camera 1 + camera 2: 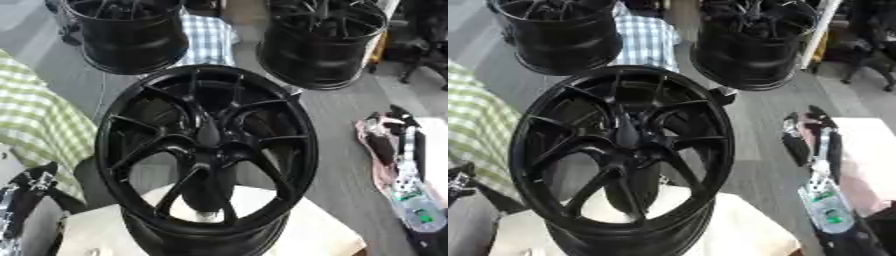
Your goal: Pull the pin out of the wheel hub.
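A large black wheel hub (pixel 206 150) stands tilted on a pale wooden stand (pixel 328 232), its spoked face turned toward me. At its centre rises a dark, slim upright shape (pixel 208 134) that looks like the pin. My right hand (pixel 383 142) hangs to the right of the wheel, well apart from it, with its fingers straight and pointing roughly level, holding nothing. My left hand (pixel 37 181) shows at the lower left, below and left of the rim, touching nothing that I can see.
Two more black wheels stand behind, one at the back left (pixel 127 35) and one at the back right (pixel 322 42). A green checked cloth (pixel 31 115) lies at the left, a blue checked cloth (pixel 208 37) at the back. Grey floor stretches to the right of the stand.
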Tool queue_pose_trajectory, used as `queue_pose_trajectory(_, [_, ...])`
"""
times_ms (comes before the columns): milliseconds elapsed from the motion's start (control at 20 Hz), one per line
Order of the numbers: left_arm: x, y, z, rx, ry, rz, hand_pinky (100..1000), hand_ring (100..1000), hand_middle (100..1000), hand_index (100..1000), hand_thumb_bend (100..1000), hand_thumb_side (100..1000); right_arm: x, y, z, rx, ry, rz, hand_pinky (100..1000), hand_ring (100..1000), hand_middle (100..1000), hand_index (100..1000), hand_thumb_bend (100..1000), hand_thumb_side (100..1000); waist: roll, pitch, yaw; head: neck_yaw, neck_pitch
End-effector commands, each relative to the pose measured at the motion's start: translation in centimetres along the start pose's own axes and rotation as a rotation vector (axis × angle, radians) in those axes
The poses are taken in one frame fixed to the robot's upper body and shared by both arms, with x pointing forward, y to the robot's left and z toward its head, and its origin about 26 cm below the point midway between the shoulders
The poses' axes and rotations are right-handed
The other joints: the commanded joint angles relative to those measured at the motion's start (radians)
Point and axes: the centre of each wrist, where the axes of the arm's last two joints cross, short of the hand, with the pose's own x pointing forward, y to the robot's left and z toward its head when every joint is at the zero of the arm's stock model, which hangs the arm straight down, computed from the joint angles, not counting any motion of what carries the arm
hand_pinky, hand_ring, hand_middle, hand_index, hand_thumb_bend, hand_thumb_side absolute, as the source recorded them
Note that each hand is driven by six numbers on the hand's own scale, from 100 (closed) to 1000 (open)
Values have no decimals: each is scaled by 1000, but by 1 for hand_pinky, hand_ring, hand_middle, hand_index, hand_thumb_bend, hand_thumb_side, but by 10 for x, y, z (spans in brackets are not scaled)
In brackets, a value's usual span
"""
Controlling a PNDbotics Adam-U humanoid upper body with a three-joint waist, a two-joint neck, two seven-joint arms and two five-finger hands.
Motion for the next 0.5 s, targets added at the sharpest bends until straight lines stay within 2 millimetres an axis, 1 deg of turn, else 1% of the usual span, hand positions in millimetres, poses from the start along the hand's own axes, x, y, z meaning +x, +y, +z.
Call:
queue_pose_trajectory(50, [10,3,-6,-7,-37,-11,699,667,645,754,385,604,-6,11,10,26,12,-36,767,694,690,841,159,533,8,-1,-1,-3,-2])
queue_pose_trajectory(200, [10,3,-6,-7,-40,-11,699,667,645,754,388,605,-17,14,18,50,40,-44,764,683,676,833,150,539,12,3,-3,-2,-2])
queue_pose_trajectory(500, [8,5,-5,0,-39,-13,699,667,645,753,387,605,-21,17,21,80,40,-41,763,674,665,831,145,547,18,6,-11,-7,-2])
